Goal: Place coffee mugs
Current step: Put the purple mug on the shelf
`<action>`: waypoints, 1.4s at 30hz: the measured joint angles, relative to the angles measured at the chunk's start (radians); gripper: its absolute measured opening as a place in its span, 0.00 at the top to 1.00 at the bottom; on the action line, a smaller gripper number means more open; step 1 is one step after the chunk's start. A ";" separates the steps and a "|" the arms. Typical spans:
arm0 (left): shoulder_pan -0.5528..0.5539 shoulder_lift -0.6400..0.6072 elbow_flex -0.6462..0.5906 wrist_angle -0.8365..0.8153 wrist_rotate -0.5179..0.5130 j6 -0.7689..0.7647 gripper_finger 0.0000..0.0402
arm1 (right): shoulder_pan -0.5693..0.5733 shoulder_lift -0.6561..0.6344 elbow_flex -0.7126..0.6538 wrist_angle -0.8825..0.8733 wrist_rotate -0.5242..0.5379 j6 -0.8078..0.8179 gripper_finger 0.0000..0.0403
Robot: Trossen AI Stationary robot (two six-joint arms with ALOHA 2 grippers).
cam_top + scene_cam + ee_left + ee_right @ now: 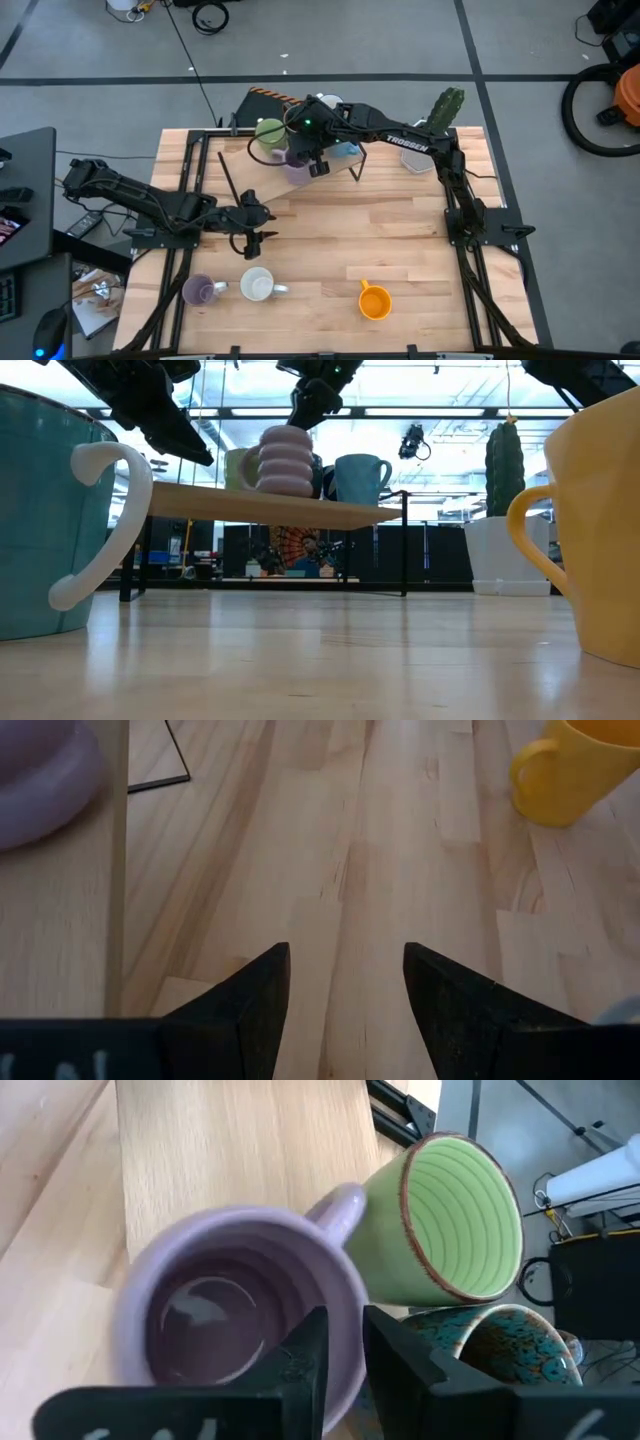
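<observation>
A low wooden shelf (300, 150) stands at the table's far middle. On it stand a green mug (450, 1220), a purple ribbed mug (230, 1310) and a blue mug (362, 478); a speckled mug (500, 1345) shows beside the green one. My right gripper (345, 1355) comes down on the purple mug's rim. The purple mug's handle (338, 1208) points at the green mug. My left gripper (345, 980) hangs open over bare table at the left, touching nothing. A second purple mug (200, 290), a white mug (258, 285) and an orange mug (375, 300) stand near the front edge. My right gripper has the purple mug's rim wall (350, 1305), on the side next to the green mug, between its two fingers, one inside the mug and one outside. The fingers slant down from above. The mug stands upright with its base on the shelf.
A white pot with a cactus (445, 115) stands at the far right, a white mug (418, 160) well to the left of it. The shelf's thin black legs (404, 540) reach the table. Bare wood lies between the shelf and the front mugs.
</observation>
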 joint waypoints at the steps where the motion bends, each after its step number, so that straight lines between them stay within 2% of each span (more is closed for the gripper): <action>1: 0.000 0.000 0.000 0.000 0.000 0.000 0.49 | 0.000 0.000 0.000 0.000 0.000 0.000 0.82; 13: -0.002 0.000 0.000 0.000 -0.050 0.011 0.49 | 0.000 -0.003 0.000 0.012 0.010 0.000 0.82; 21: -0.001 0.003 0.000 0.014 -0.053 0.022 0.49 | 0.002 -0.052 0.000 0.005 0.008 0.004 0.82; 27: 0.007 0.003 0.004 0.038 -0.067 0.039 0.49 | 0.028 -0.112 0.000 -0.102 0.005 0.052 0.82; 33: 0.071 0.049 0.129 -0.115 -0.069 0.055 0.49 | 0.045 -0.153 0.000 -0.272 -0.048 0.214 0.82; 38: 0.107 0.127 0.264 -0.254 -0.068 0.092 0.49 | 0.086 -0.166 0.000 -0.340 -0.040 0.308 0.82; 42: 0.113 0.156 0.355 -0.345 -0.068 0.157 0.49 | 0.125 -0.183 -0.002 -0.354 0.005 0.333 0.82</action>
